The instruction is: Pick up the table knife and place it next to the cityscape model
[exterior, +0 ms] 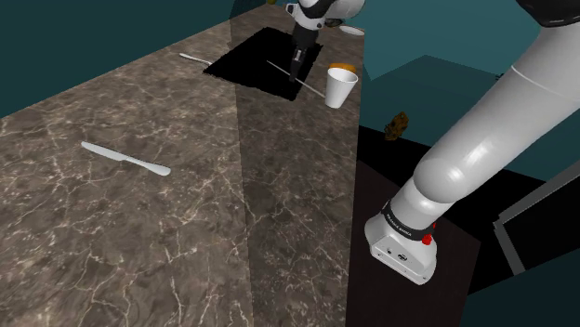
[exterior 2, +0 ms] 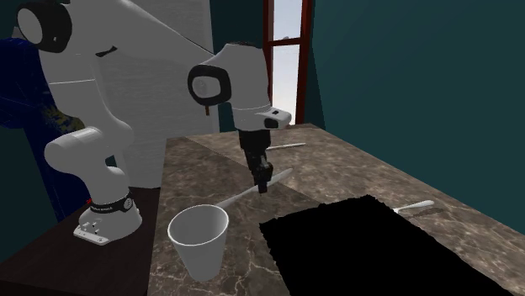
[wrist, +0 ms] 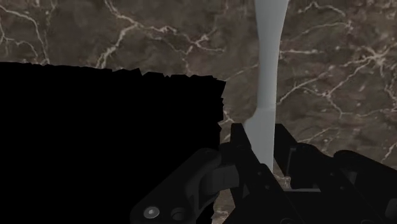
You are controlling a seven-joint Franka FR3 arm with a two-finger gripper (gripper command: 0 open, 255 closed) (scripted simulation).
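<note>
The pale grey table knife [wrist: 267, 63] is held up above the dark brown marble table [exterior: 186, 232], just beside the ragged edge of a flat black patch [wrist: 108, 140]. It has left the surface. The black two-finger gripper [wrist: 262, 133] stands over it with its jaws closed on the knife, one against each long side, and no gap shows.

The step in hand looks like the lift. It should go straight up and slowly, because the grip seems to sit towards one end. The long free part could sag or twist between the jaws if the arm swings early.

In the wrist view the knife's long axis runs straight away from the gripper, crossing the line on which the jaws close. Its far end flares, which suggests the handle. In the shoulder view the knife [exterior: 282, 72] slants from upper left to lower right, towards a white paper cup [exterior: 341, 88] standing near it. Two more pale knives [exterior: 125, 158] [exterior: 195, 58] lie well apart on the table. The black patch may stand for the model, but I cannot tell.
</note>
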